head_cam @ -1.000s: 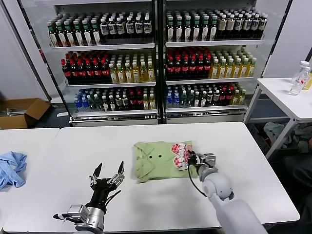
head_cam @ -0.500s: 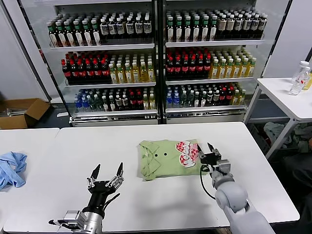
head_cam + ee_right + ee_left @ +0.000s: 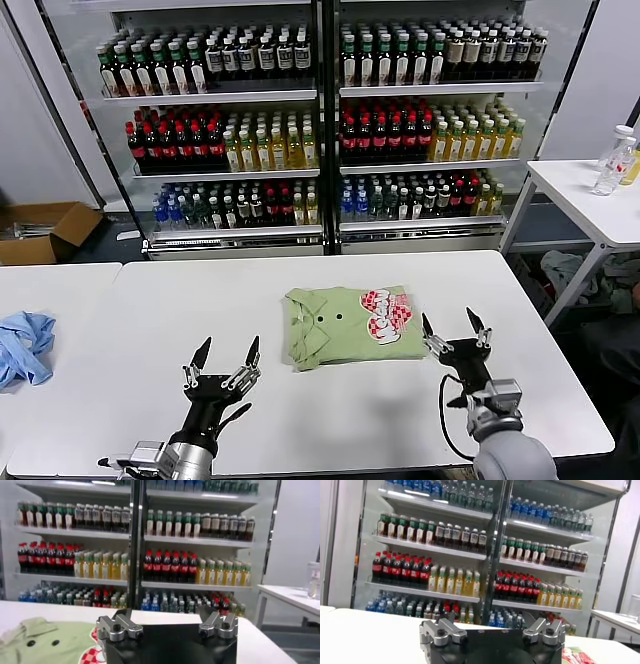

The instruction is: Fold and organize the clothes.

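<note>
Jaws apart and empty, the right gripper (image 3: 455, 332) has let go and backed off just right of the folded polo shirt (image 3: 352, 326), suggesting folding is done, while the left gripper (image 3: 225, 361) waits open nearer the robot.

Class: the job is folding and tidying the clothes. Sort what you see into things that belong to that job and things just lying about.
Belongs to the job:
green polo shirt, folded on the table
right gripper, open beside it
left gripper, open, idle

Just lying about:
blue cloth
cardboard box
drinks fridge
</note>
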